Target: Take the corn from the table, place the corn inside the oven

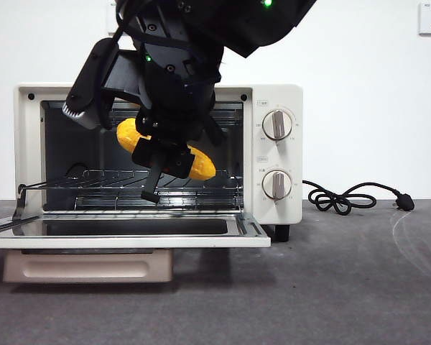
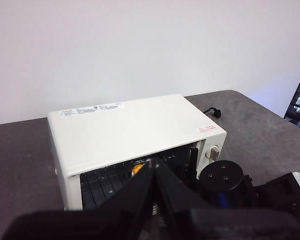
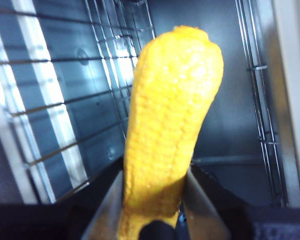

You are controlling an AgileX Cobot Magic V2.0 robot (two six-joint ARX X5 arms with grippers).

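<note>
So the right gripper (image 1: 165,162) has its jaws clamped on the corn (image 1: 201,164), just left of centre in the front view, holding it tilted inside the open oven (image 1: 276,154) above the wire rack (image 1: 115,188), not resting on it. The oven door (image 1: 122,231) is folded down flat toward the camera, low left of the frame. The left gripper (image 2: 152,167) sits up above the oven, jaws pressed together with nothing in them. The black cord (image 1: 345,198) lies on the table (image 1: 359,280), right of frame.
</note>
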